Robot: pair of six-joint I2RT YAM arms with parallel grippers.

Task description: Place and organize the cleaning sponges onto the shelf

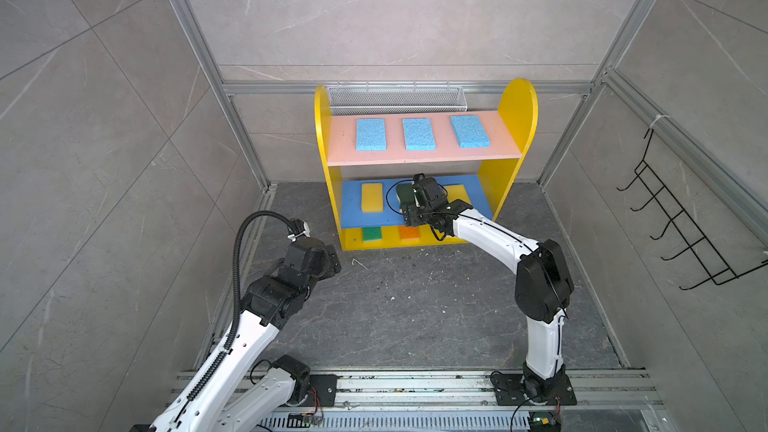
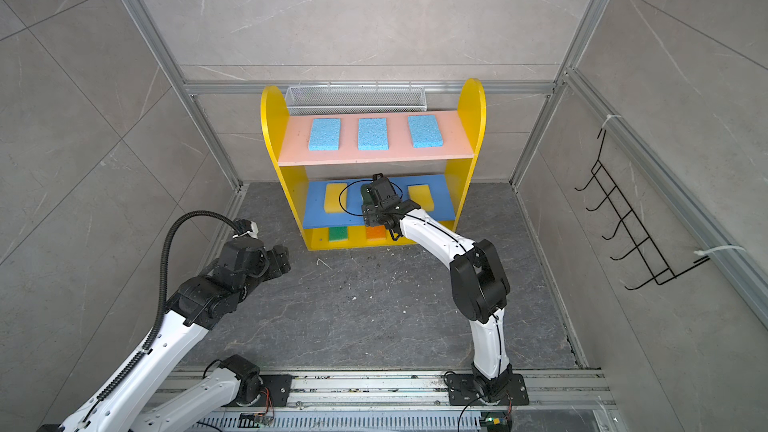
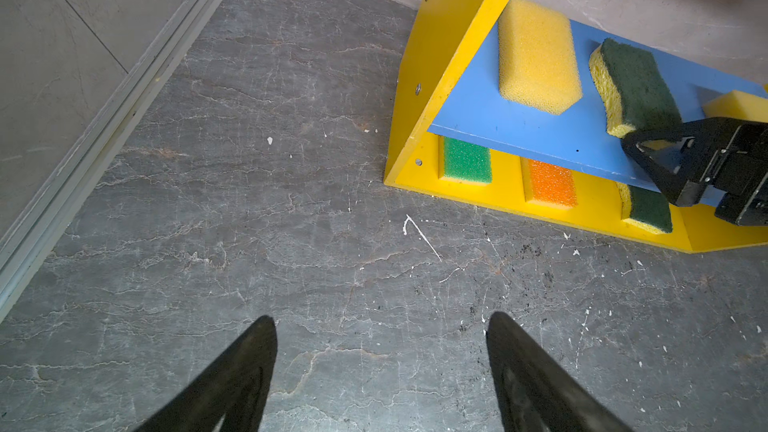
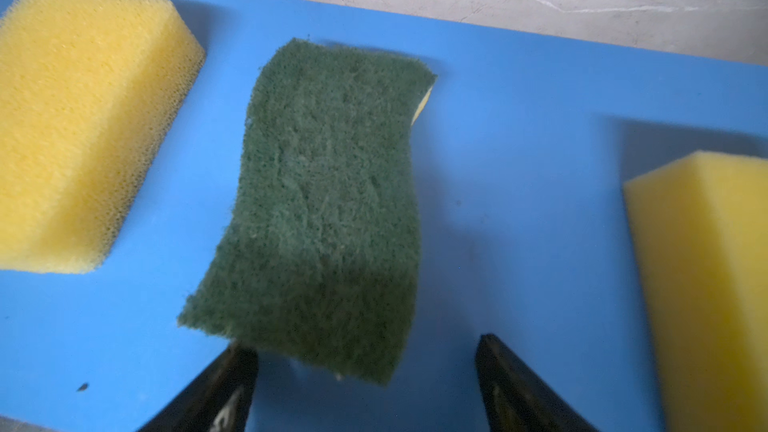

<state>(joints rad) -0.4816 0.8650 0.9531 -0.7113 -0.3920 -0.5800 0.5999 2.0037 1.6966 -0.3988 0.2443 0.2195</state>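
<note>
Fingers of the left gripper fill the near edge of my left wrist feed. They are spread wide with nothing between them, hovering over the dark stone floor in front of the shelf and off its left front corner.

Farther in, the shelf's yellow base carries a row of three: a bright green sponge, an orange sponge and a lower dark green sponge. In both top views the right arm hides that last one.

One level up, the right gripper reaches over the front of the blue middle board. Its jaws are parted and grip nothing. The wavy-edged dark green sponge lies flat on the board, scouring side up, with its near end just ahead of the tips and off toward one of them. That tip sits right at the sponge's near edge, and I cannot tell whether it touches. The other tip is clear of it.

On the same board, the left yellow sponge and the right yellow sponge flank the dark green one, each apart from it.

Farthest up, the pink upper board holds three light blue sponges side by side with gaps between. The wire-mesh basket hangs behind them against the back wall.
</note>
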